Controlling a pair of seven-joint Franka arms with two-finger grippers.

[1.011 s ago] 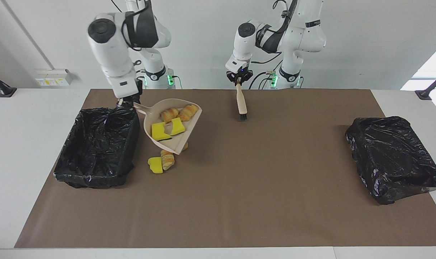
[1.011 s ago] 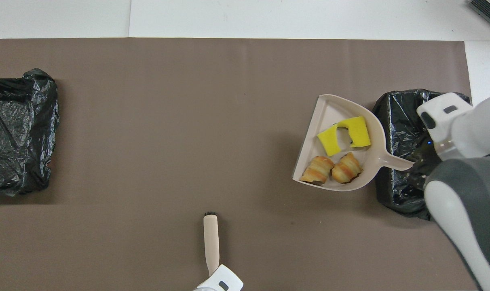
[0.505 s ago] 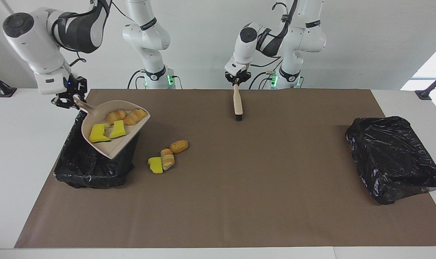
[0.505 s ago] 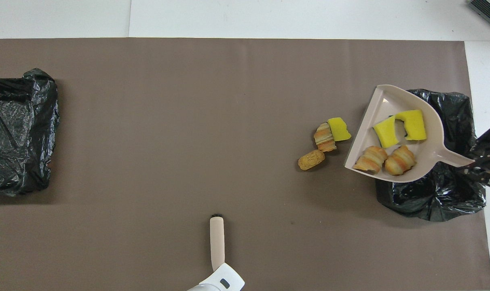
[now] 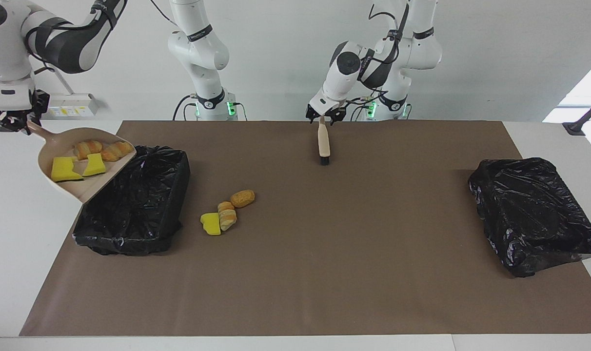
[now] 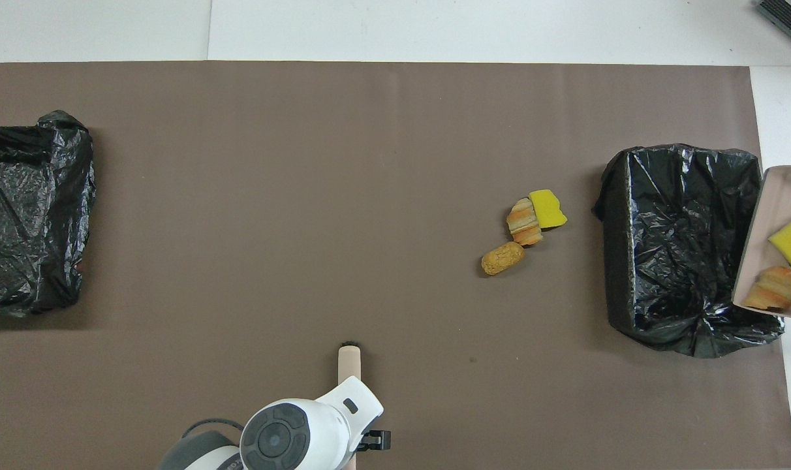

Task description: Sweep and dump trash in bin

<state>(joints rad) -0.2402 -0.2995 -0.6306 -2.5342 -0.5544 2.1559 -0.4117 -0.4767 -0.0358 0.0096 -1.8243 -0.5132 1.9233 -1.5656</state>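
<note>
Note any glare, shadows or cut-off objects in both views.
Facing view: even light, faint shadows under the trash, sheen on the bin liner. Overhead view: the dustpan is cut by the frame edge; the left arm hides most of the brush.

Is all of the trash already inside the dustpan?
No. In the facing view, three pieces lie on the brown mat beside the black-lined bin, while the dustpan carries four.
</note>
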